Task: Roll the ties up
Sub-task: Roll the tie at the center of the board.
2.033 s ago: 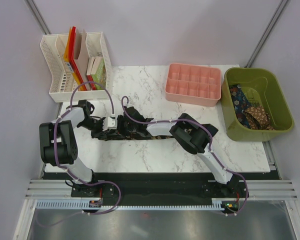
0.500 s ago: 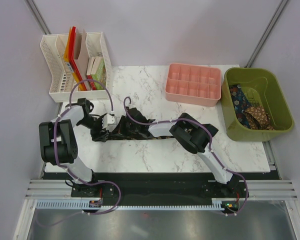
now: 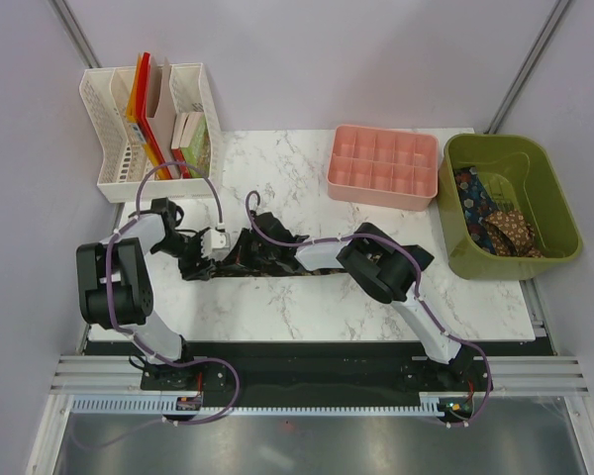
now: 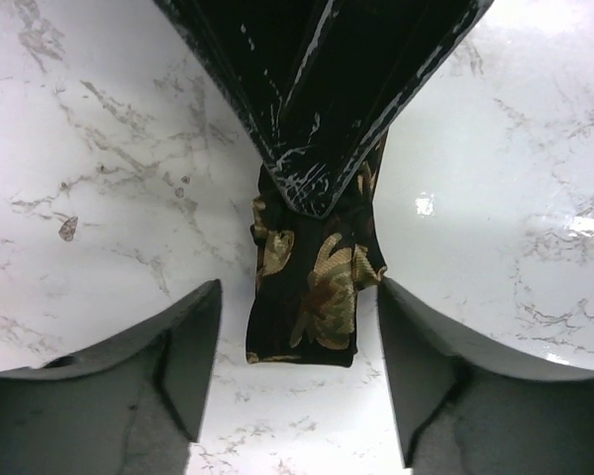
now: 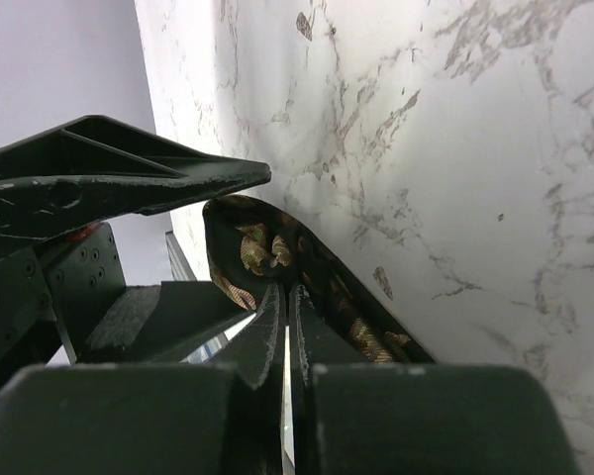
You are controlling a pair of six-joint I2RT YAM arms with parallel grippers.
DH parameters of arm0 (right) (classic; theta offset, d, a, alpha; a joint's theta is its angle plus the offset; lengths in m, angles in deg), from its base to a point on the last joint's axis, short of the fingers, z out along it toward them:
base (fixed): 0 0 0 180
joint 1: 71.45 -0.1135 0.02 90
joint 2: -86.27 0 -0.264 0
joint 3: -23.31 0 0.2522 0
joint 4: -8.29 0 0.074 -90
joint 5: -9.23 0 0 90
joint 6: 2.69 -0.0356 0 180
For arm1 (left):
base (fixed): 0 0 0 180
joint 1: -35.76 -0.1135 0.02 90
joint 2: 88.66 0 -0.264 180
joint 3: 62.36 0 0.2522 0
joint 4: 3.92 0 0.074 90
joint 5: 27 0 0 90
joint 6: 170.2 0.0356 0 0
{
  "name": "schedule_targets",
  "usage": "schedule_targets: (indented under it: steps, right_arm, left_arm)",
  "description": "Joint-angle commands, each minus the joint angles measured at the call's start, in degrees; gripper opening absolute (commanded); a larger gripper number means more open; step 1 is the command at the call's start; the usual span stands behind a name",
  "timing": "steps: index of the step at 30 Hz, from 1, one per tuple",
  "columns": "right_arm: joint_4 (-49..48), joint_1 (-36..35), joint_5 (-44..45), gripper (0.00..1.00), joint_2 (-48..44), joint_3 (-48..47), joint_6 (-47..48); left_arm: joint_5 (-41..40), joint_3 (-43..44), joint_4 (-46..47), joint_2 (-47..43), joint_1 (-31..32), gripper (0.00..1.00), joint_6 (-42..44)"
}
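Observation:
A black tie with gold floral pattern (image 3: 277, 259) lies across the marble table. Its short end (image 4: 312, 297) rests flat between the two fingers of my open left gripper (image 4: 298, 289), touching neither. In the top view that left gripper (image 3: 200, 259) sits at the tie's left end. My right gripper (image 5: 285, 289) is shut, and the fabric (image 5: 247, 247) curls round its tips. From the left wrist, its scratched black fingers (image 4: 317, 119) press down on the tie just beyond the end. More ties (image 3: 495, 223) lie in the green bin.
A green bin (image 3: 559, 208) stands at the right edge, a pink divided tray (image 3: 383, 165) at the back, and a white file rack (image 3: 153, 129) with folders at the back left. Both arms meet over the table's left half.
My left gripper has opened, let go of the tie's end and drawn back slightly to the left. The right gripper has shut and shifted slightly.

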Motion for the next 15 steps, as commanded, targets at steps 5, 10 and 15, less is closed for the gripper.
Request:
schedule_targets:
  steps: [5, 10, 15]
  right_arm:
    - [4.9, 0.8, 1.6, 0.00, -1.4, 2.2, 2.8]
    - [4.6, 0.9, 1.7, 0.00, -0.8, 1.9, 2.7]
    - [4.5, 0.8, 1.5, 0.00, -0.9, 2.2, 2.4]
  left_arm:
    - [1.4, 0.3, -1.1, -2.0, -2.7, 0.52, 4.2]
    - [5.6, 1.3, -3.2, -3.8, -2.7, 0.40, 4.7]
    - [7.6, 2.5, -5.8, -4.8, -1.4, 0.38, 3.5]
